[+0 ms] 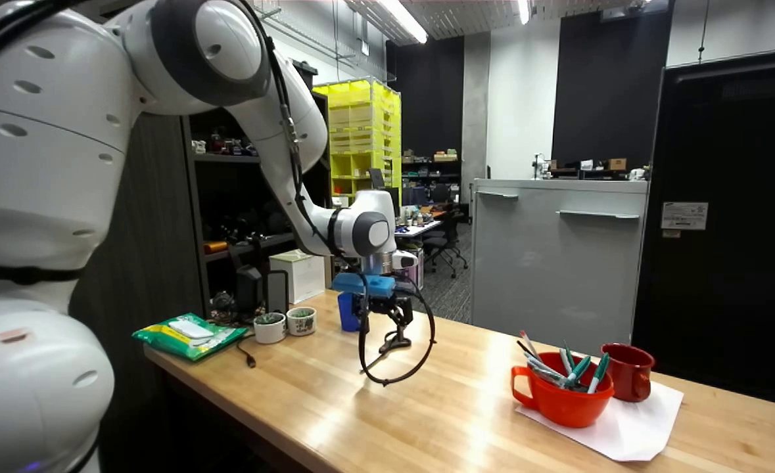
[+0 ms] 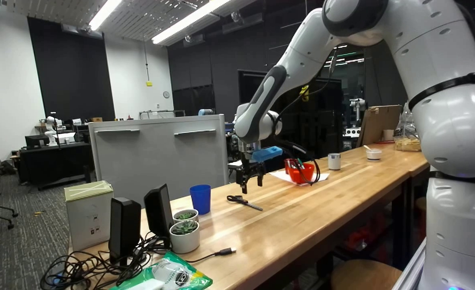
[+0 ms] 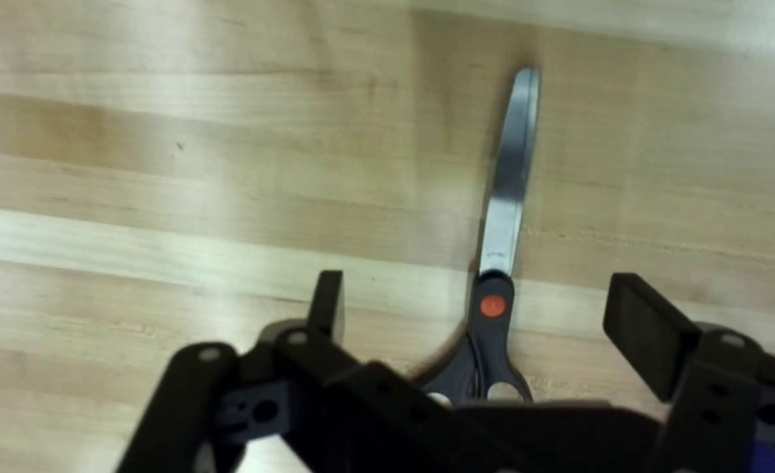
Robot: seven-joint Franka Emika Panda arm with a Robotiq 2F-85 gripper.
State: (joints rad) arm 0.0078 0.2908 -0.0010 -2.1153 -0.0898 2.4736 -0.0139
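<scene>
Fingers spread above scissors; long axis runs up wrist view, blades toward top, slightly right.

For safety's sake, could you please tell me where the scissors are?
The scissors lie on the table beneath the open gripper, right of centre in the wrist view and right of the blue cup in both exterior views.

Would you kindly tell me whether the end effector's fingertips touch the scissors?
Apart: the wrist view shows wooden tabletop between the scissors and the fingertips on either side.
</scene>
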